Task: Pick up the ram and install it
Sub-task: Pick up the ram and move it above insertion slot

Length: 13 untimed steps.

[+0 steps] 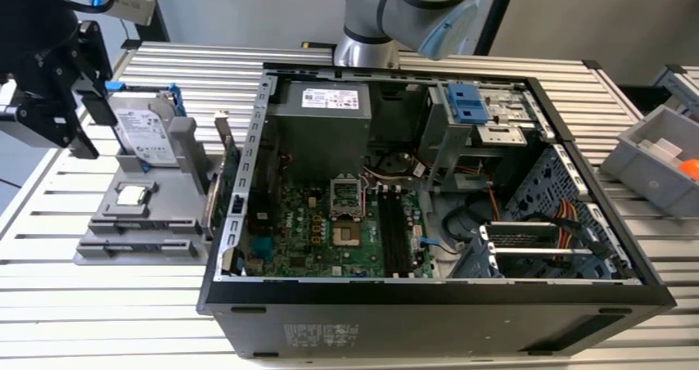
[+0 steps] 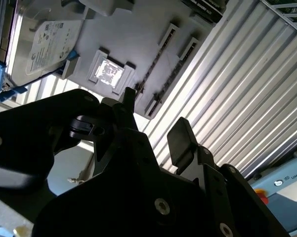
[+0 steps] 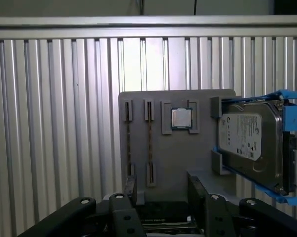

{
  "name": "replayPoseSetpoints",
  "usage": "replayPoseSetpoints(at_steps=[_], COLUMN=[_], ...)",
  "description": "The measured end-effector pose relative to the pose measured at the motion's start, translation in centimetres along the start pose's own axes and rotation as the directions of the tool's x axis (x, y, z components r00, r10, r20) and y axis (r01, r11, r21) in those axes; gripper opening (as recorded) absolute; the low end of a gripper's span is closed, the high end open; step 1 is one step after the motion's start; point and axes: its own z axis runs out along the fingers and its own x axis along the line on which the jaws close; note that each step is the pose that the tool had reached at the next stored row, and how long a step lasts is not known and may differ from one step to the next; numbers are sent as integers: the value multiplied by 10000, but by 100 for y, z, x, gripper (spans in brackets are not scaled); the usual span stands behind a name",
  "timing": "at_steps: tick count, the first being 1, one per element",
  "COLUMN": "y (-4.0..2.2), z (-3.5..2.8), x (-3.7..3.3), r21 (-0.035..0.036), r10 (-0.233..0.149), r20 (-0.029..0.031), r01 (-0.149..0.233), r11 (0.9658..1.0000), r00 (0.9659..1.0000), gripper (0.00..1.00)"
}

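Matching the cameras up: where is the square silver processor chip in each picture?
Exterior view: the processor chip on the grey holder, to the exterior view's left of the computer case.
Second wrist view: chip in its square seat beside the hard drive.
First wrist view: chip between the narrow slots and the drive.
Shared landmark: the blue-framed hard drive.
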Motion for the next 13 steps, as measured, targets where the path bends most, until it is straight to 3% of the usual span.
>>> replayPoseSetpoints(at_steps=[13], y=[-2], z=[85], x=[4], r21=[0], r10=[0], r20=[0], r01=[0], r11=[10000], r00=[10000], gripper=[100])
